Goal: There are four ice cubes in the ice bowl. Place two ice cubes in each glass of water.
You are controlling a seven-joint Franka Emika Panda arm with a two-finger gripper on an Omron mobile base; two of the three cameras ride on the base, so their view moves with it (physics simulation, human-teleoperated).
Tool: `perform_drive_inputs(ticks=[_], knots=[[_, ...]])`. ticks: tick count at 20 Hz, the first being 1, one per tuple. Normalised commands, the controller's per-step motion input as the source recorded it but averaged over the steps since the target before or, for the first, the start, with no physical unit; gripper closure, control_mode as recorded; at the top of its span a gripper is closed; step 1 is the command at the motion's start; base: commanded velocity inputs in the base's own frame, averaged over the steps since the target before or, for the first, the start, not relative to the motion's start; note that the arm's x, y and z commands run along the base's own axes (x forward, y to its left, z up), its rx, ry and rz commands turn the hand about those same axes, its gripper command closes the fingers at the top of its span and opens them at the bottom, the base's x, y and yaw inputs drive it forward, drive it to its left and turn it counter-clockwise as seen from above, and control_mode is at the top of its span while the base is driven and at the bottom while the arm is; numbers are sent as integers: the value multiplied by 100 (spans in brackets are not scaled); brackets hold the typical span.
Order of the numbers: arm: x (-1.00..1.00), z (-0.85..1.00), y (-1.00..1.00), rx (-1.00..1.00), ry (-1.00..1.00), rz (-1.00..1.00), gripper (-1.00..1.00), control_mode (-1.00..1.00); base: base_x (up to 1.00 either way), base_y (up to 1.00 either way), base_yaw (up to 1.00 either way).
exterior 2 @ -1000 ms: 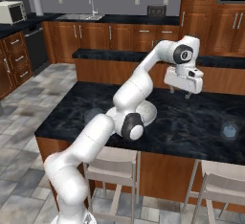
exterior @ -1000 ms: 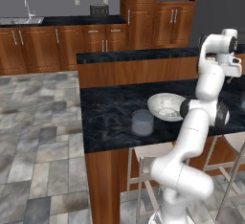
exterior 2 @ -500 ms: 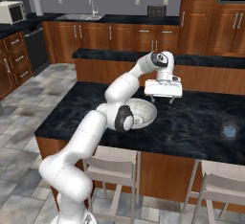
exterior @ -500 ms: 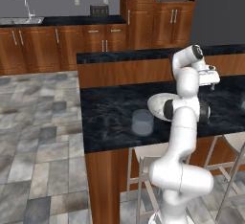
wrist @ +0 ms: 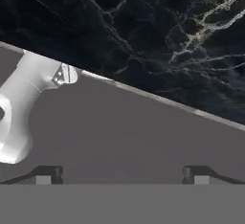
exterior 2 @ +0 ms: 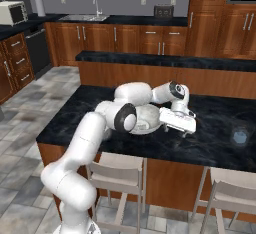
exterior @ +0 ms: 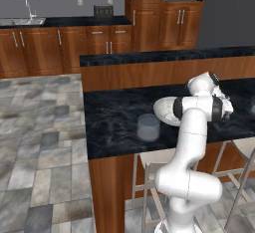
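The ice bowl [exterior 2: 148, 118], wide and pale grey, sits on the black marble counter, partly hidden behind my arm; its rim [exterior: 162, 110] shows left of my elbow. I cannot make out the ice cubes inside it. One glass of water [exterior: 148, 127] stands near the counter's front edge, left of the bowl. Another glass of water [exterior 2: 240, 137] stands far to the right. My gripper [exterior 2: 185, 132] hangs low over the counter just right of the bowl, open and empty. In the hand view its fingertips [wrist: 48, 174] stand wide apart against a plain grey area.
A raised wooden ledge with a dark top [exterior 2: 165, 60] runs along the far side of the counter. Two stools [exterior 2: 117, 175] stand under the front edge [exterior 2: 165, 158]. Dark marble lies open between the bowl and the right glass.
The arm has swung down from high above the counter to just above it, beside the bowl. The jaws stayed open.
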Motion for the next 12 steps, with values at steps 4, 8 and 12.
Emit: perform_drive_inputs(ticks=[4,8,12], knots=[[-98,18,0,42,-63,13,-100,-100,0,0,0],[-88,22,8,30,-95,3,-100,-100,0,0,0],[-59,26,46,10,-99,1,-100,-100,0,0,0]])
